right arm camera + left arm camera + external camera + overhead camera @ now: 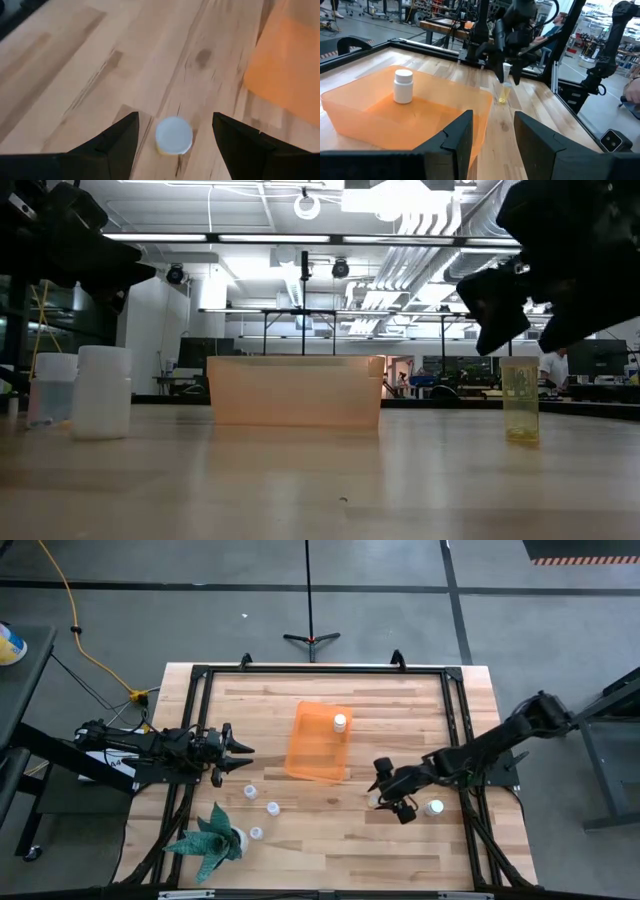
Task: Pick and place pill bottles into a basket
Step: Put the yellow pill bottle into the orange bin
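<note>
The right gripper (172,132) hangs open directly above an upright bottle (173,135), one finger on each side, bottle axis vertical. The basket (318,743) lies beyond. The left gripper (492,137), open, waits farther off.

Even, bright overhead light fills the room, and long ceiling tube lamps (250,237) glare white in the low view. The pale wooden table (75,65) looks soft and blurred in the right wrist view, with faint shadows.

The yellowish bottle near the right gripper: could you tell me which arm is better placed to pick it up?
Right. The right gripper hangs directly above that bottle, open fingers either side. The left gripper waits beyond the basket.
</note>
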{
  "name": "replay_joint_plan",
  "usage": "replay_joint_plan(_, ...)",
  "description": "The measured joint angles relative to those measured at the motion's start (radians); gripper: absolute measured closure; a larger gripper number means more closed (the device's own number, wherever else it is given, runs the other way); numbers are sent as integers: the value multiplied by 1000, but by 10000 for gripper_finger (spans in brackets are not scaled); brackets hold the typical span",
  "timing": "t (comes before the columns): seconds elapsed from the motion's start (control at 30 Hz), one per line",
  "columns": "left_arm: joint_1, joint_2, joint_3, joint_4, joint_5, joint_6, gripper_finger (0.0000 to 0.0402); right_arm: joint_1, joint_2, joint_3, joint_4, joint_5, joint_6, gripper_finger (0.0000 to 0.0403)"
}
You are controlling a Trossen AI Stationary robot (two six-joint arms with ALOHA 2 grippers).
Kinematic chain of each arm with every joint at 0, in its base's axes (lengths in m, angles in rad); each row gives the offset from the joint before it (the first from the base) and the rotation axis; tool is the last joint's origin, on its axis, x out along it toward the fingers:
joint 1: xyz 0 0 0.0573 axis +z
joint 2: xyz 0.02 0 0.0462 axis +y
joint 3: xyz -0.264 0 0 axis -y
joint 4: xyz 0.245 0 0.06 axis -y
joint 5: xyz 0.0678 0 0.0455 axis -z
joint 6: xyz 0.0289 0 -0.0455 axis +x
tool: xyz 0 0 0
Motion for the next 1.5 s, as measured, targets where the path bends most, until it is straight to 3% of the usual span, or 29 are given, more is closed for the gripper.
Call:
replay_joint_plan(0.47,0,0,0,0,0,0,222,0,116,2,51,26,25,168)
replay_joint_plan(1.0,0,0,0,0,0,0,222,0,116,15,53,44,9,286)
replay_joint_plan(1.3,0,0,0,0,0,-3,222,-10,116,210,-147,65,-177,292)
replay_joint_plan(1.5,0,0,0,0,0,-3,222,-85,115,378,-279,124,-329,291)
